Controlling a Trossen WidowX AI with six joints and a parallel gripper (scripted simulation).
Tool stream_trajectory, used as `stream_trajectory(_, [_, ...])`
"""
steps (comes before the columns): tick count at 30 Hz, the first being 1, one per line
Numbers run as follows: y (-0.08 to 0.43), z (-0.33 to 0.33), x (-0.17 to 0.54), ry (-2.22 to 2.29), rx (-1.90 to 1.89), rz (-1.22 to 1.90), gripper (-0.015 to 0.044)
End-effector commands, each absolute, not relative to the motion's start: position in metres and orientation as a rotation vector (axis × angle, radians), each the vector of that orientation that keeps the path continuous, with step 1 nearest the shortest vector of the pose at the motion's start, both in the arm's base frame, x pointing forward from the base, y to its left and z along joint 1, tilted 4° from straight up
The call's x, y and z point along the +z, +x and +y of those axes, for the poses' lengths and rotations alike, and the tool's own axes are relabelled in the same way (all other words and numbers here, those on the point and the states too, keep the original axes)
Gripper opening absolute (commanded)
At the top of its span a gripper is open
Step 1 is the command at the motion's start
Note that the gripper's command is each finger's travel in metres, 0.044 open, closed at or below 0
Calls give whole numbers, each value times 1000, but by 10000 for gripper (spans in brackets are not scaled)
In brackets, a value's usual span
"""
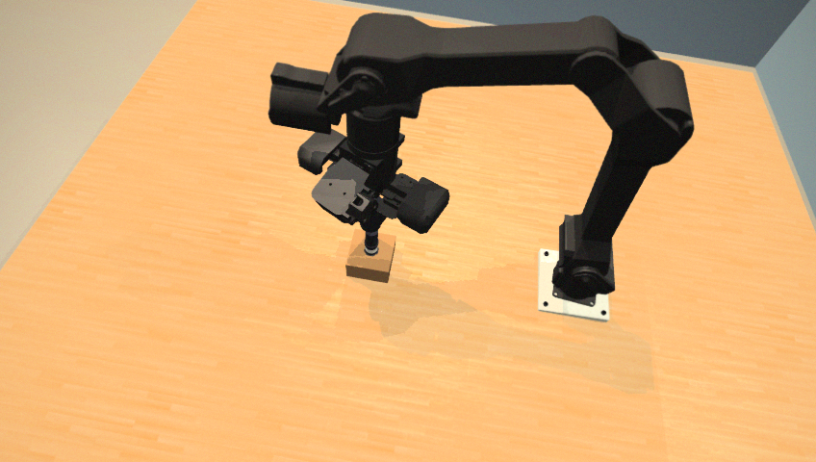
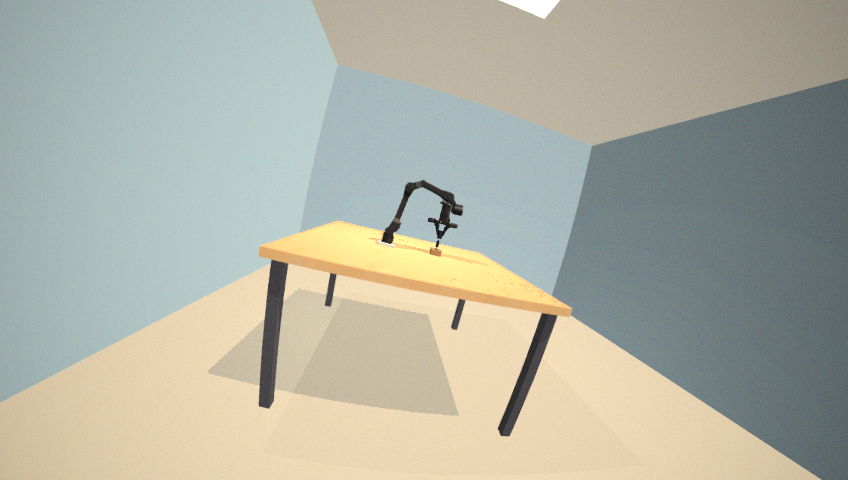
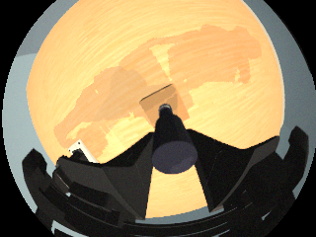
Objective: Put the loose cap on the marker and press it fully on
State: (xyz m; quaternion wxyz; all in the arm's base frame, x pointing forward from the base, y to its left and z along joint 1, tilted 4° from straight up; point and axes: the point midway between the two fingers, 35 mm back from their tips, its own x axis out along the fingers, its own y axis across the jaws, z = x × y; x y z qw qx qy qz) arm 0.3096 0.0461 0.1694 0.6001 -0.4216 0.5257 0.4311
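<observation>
The holder block (image 1: 367, 269) (image 2: 435, 252) (image 3: 151, 105) is brown and sits on the table. The dark marker (image 1: 370, 242) (image 2: 437, 244) (image 3: 165, 107) stands upright in it, with a pale ring near the block. My gripper (image 1: 371, 212) (image 2: 440, 236) (image 3: 170, 134) points down over the marker and is shut on the dark, round cap (image 1: 371, 222) (image 3: 174, 154). In the top view the cap's lower end overlaps the marker's upper end; the marker's tip is hidden. In the wrist view the cap covers part of the marker. I cannot tell whether they touch.
The arm's white base plate (image 1: 548, 292) (image 3: 89, 150) is to the right of the block in the top view. The arm arches high over the wooden table (image 1: 229, 366) (image 2: 357, 261) from there. Its shadow falls around the block.
</observation>
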Motion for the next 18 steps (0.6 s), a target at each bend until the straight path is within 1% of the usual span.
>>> stream_trajectory(1, [310,46,163,-976,996,1228,0])
stream_trajectory(18, [312,48,135,-975,996,1228,0])
